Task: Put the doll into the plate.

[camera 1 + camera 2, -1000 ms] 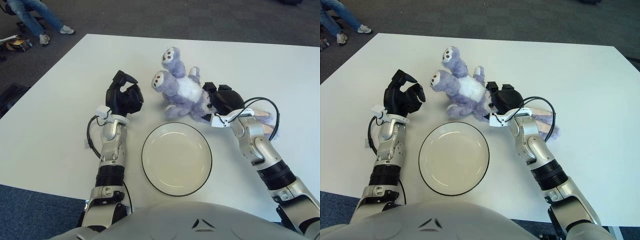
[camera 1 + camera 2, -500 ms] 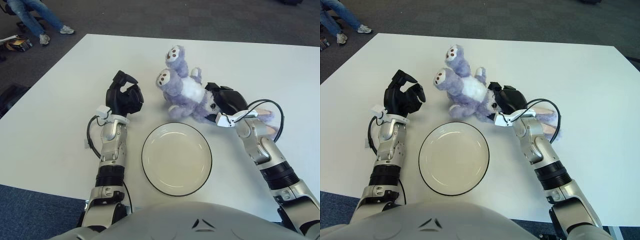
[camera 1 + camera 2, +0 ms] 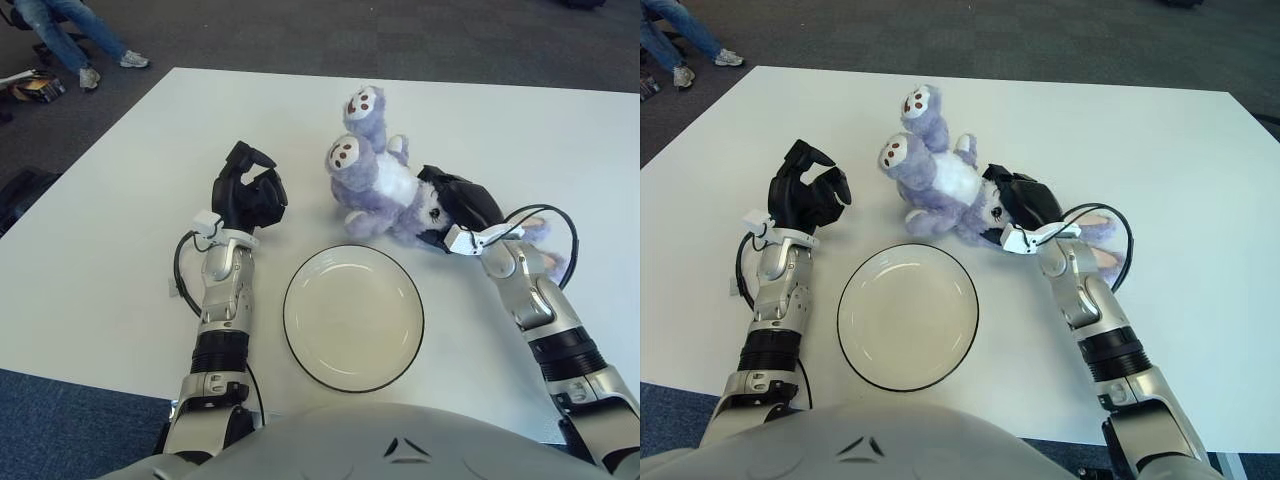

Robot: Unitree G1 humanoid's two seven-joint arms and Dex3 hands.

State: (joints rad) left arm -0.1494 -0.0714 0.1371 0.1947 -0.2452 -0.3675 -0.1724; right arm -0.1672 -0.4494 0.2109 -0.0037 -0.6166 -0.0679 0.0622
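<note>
The doll [image 3: 385, 185] is a purple plush animal with a white belly, lying on the white table [image 3: 110, 250] behind the plate, its feet [image 3: 357, 125] pointing away from me. My right hand [image 3: 458, 205] is closed over the doll's head at its right end; the head is mostly hidden under the fingers. Two long ears trail to the right behind my wrist. The white plate [image 3: 353, 318] with a dark rim lies empty just in front of the doll. My left hand [image 3: 250, 195] stands idle left of the doll, fingers curled and empty.
The table's far edge and dark carpet lie beyond the doll. A person's legs [image 3: 60, 35] and some items on the floor show at the far left, off the table. A cable loop [image 3: 550, 215] hangs at my right wrist.
My right hand has shifted to the right with the doll's head in it. The doll has swung with it, its feet moving right and farther away. The left hand and plate have not moved.
</note>
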